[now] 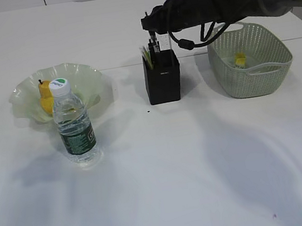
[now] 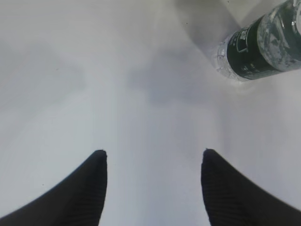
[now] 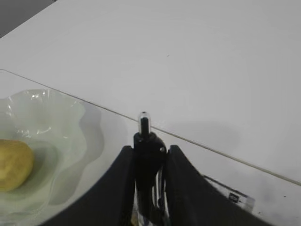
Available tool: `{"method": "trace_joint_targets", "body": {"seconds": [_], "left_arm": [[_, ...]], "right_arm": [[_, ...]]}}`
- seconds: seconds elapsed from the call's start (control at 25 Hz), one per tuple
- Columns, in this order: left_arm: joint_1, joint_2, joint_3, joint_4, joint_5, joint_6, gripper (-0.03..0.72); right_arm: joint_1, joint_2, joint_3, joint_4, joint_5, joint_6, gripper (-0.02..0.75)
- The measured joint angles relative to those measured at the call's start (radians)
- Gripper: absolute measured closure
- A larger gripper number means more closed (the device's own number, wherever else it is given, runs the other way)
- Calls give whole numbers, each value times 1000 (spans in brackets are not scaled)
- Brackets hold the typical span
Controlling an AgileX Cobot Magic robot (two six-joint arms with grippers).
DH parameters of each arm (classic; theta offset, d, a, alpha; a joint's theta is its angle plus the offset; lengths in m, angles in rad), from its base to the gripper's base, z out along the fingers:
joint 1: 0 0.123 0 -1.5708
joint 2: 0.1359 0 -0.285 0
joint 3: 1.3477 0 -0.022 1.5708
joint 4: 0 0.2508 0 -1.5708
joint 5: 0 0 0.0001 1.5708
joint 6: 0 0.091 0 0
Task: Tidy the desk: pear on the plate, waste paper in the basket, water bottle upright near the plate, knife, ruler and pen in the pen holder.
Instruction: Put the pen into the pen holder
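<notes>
At upper centre, the right gripper pinches a black pen above the pen holder; the left gripper gapes wide, empty, over the desk.

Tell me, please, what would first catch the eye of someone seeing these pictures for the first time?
Probably the dark right arm reaching in from the right, its claw closed on a pen directly over the black pen holder at mid-desk. Next, the upright water bottle in front of the ruffled green plate holding the yellow pear, on the left.
</notes>
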Motion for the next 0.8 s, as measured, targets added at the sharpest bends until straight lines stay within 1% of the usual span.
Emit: {"method": "trace_joint_targets", "body": {"seconds": [0.12,0.24,0.32,0.48,0.64,0.72,0.76,0.8], "left_arm": [[0,0,0,0,0,0,241],[0,0,0,0,0,0,241],[0,0,0,0,0,0,241],[0,0,0,0,0,0,241],[0,0,0,0,0,0,241],[0,0,0,0,0,0,241],[0,0,0,0,2,0,241],[0,0,0,0,4,0,241]], "right_arm": [[0,0,0,0,29,0,557],[0,0,0,0,38,0,493],[0,0,0,0,41,0,465],[0,0,0,2,56,0,450],[0,-6,0,3,125,41,446],[2,-21,0,-65,167,135,446],[2,-36,0,-114,184,185,446],[2,-52,0,-189,213,252,446]]}}
